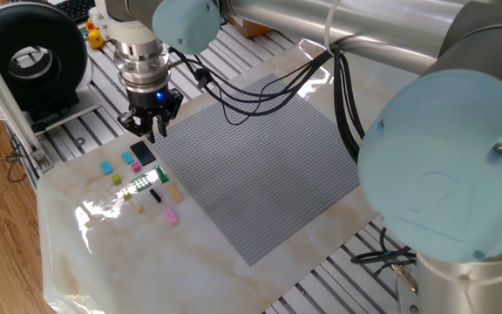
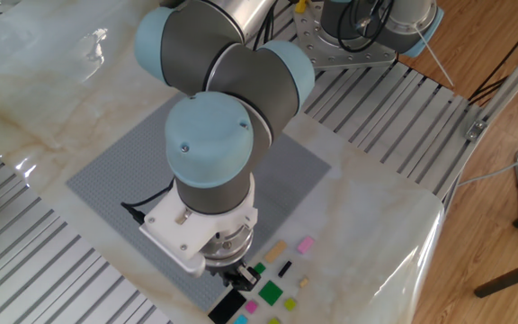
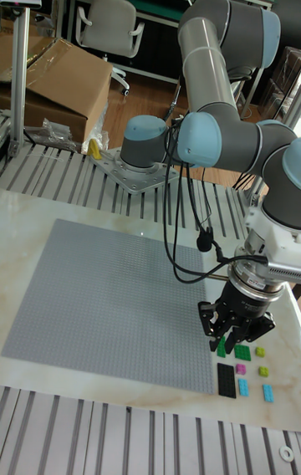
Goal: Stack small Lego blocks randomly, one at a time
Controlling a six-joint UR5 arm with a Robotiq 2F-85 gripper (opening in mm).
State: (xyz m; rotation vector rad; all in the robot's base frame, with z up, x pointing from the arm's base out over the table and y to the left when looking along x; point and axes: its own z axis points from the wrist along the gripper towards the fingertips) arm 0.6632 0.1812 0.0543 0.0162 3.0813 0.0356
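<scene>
Pincer point(image 1: 149, 133) hangs above the near-left corner area of the grey baseplate point(image 1: 251, 166), over the block cluster on the marble desk point(image 1: 103, 253). Fingers point down; they are spread partly apart, and nothing is visibly held between them.

Blocks lie loose on the desk just beside the baseplate edge, none stacked. In one fixed view: dark plate point(image 1: 143, 153) directly under the pincer, cyan block point(image 1: 106, 167) to its left, yellow-green block point(image 1: 116, 178) near it, green block point(image 1: 160, 174), black block point(image 1: 155, 196), tan block point(image 1: 175, 194), pink block point(image 1: 172, 217) farthest toward the desk's front.

In the other fixed view the arm's wrist hides part of the cluster; a green block point(image 2: 270, 291), a black block point(image 2: 285, 268), a tan block point(image 2: 275, 251) and a pink block point(image 2: 306, 244) show.

Tall fixed view: pincer point(image 3: 235, 341) sits just above the dark plate point(image 3: 227, 379).
</scene>
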